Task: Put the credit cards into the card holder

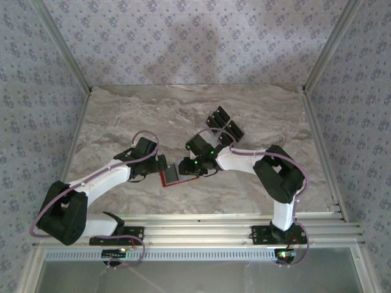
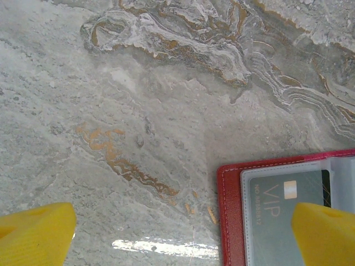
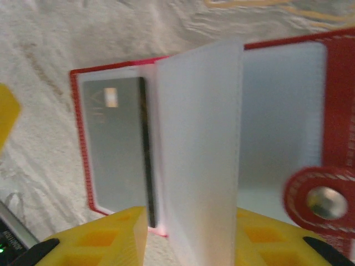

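my left pincer (image 2: 180, 235) is opened as wide as it goes and holds nothing; its two yellow fingers (image 2: 33, 233) stand far apart just above the tabletop (image 2: 138, 111). the right one of them is over the corner of the wallet (image 2: 230, 221), and the other is over bare stone.

my right pincer (image 3: 191, 219) is partly opened, directly above the open wallet (image 3: 77, 138). a clear leaf (image 3: 199, 122) of the wallet stands up in the gap between my right fingers (image 3: 100, 241) and reaches only the right one of them. if that one really presses it, i cannot tell.

the wallet is red and lies open and flat on the tabletop, between my two pincers. in its left side one dark card (image 3: 113, 144) with a small pale chip sits inside a clear pocket; from my left wrist i read "vip" on this card (image 2: 283, 208). on the right side there is a red tab with a metal snap button (image 3: 324, 202).

seen from above, the left pincer (image 1: 162, 163) and the right pincer (image 1: 185, 166) almost meet over the wallet (image 1: 170, 177), near the front middle of the marbled tabletop (image 1: 122, 116). the black cards (image 1: 223, 126) that are not yet put in lie in a small group farther back, behind my right arm and well apart from the wallet.
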